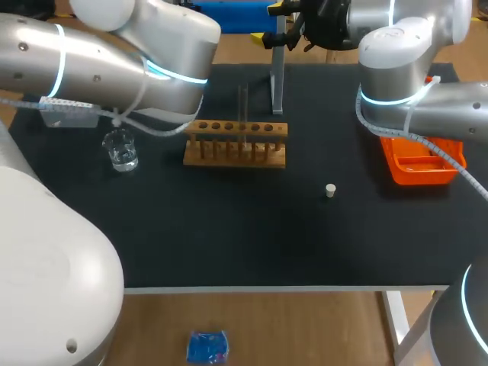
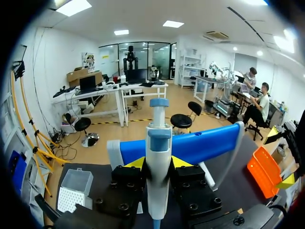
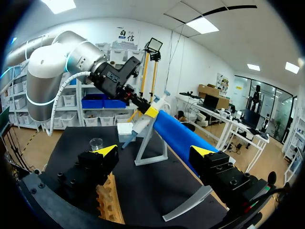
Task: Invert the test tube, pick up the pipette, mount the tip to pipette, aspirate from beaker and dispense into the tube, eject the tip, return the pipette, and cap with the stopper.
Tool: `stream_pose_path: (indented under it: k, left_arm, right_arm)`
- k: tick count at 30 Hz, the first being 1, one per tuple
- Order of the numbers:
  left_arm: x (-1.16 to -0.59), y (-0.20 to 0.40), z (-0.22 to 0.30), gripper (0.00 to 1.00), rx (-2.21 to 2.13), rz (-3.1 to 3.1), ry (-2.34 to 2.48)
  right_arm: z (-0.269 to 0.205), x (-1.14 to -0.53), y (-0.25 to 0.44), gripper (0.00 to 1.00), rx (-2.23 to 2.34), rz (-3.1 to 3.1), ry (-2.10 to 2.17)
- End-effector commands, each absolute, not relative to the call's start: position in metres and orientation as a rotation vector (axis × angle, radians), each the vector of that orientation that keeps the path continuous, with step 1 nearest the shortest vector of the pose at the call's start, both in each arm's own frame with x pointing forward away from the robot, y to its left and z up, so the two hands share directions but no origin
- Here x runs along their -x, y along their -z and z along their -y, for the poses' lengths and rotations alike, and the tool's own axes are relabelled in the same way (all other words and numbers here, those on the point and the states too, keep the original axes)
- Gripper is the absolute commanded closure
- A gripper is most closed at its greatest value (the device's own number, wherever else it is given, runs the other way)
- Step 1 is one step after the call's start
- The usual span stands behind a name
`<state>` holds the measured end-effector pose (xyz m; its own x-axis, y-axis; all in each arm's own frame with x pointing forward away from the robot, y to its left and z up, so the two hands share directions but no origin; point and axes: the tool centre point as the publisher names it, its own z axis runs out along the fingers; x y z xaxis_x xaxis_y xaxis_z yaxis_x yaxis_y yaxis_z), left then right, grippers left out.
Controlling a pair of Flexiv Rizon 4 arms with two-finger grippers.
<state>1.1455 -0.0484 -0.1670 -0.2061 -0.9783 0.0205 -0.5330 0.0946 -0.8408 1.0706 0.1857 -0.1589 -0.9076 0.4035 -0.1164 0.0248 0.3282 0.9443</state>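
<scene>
Pipette (image 2: pixel 158 138) of white plastic with blue collar and plunger cap, clamped from both sides between the yellow tips of the left end effector (image 2: pixel 158 164), up at the head of the grey metal pipette stand (image 1: pixel 277 84) on the far side of the black worktop (image 1: pixel 229 236). Whether clear of the stand or hanging on it, impossible to tell. Gripped around the body, probably to leave plunger and nose free. Beside that end effector, white tip box with clear lid (image 2: pixel 74 188), seemingly next in line. Further out, light wooden rack (image 1: pixel 236 143) with thin glass test tube (image 1: pixel 244 103) standing in it, clear glass beaker (image 1: pixel 120 149) alongside, small pale stopper (image 1: pixel 330 191) lying apart, presumably saved for last. Right end effector (image 3: pixel 156 155) spread wide with nothing between its tips, rack under one finger, probably waiting out of the way.
</scene>
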Motion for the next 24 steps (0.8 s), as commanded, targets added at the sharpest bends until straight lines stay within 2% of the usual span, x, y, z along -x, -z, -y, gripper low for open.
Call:
stream_pose_path:
  k: [1, 24]
  left_arm:
    - [-1.15, 0.167, 0.053, 1.0, 1.509, -1.811, 0.959]
    - [-1.162, 0.187, 0.054, 1.0, 1.561, -1.829, 0.908]
  right_arm:
    - [-0.185, -1.071, 0.158, 0.0, -0.38, -2.275, -1.602]
    - [-0.185, -1.071, 0.158, 0.0, -0.38, -2.275, -1.602]
